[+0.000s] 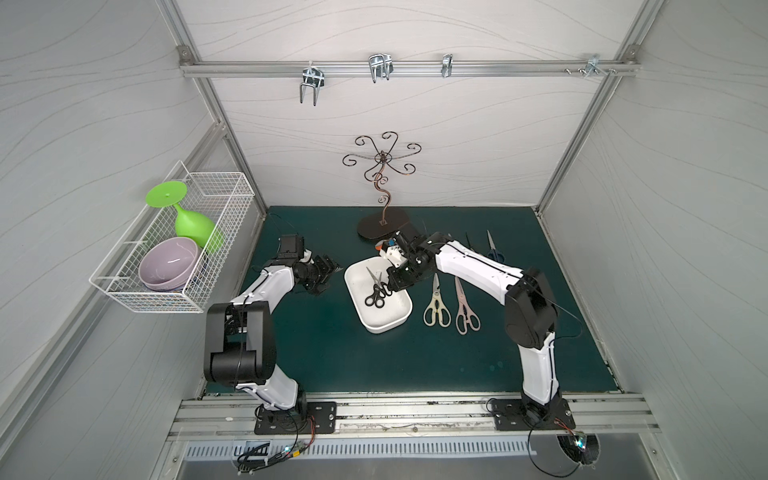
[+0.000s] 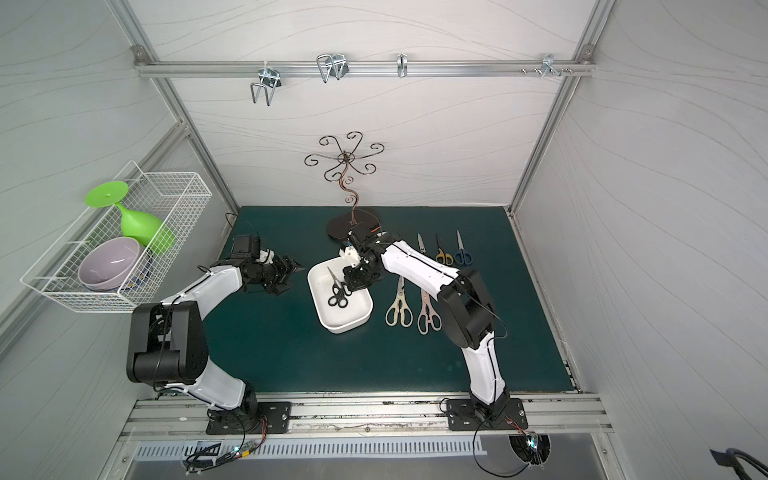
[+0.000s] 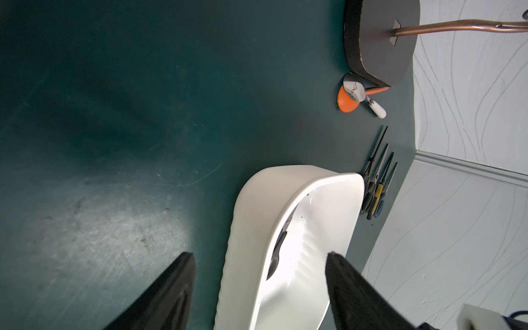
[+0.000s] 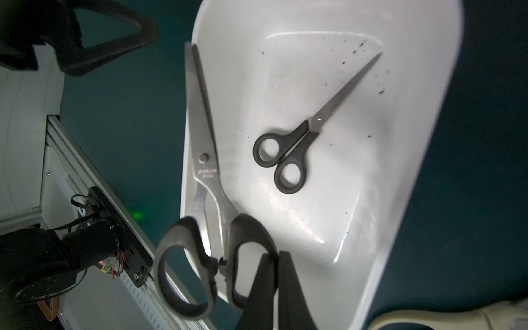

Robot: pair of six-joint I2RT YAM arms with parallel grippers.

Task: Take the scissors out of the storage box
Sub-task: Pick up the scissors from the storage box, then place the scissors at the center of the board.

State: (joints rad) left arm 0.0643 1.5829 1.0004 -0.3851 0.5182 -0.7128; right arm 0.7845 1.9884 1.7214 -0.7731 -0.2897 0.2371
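Over the white box (image 1: pixel 388 322) at mid-frame, the right arm (image 1: pixel 473 266) arches in from the lower right, wrist bent downward, right fingers (image 4: pixel 290 291) clamped on one handle loop of the large black scissors (image 4: pixel 205 160), blades crossing the box's rim. Inside lie small black scissors (image 4: pixel 288 154). From the left, the left arm (image 1: pixel 266 286) reaches level, left fingers (image 3: pixel 168 294) spread beside the box.

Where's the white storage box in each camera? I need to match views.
Top views: storage box mid-mat in both, between the arms.
Left wrist: ahead of the open left gripper, outer wall facing the camera.
Right wrist: below the right gripper, inner floor showing.
Shared landmark: black scissors in it; the left wrist shows only a dark shape over the rim.
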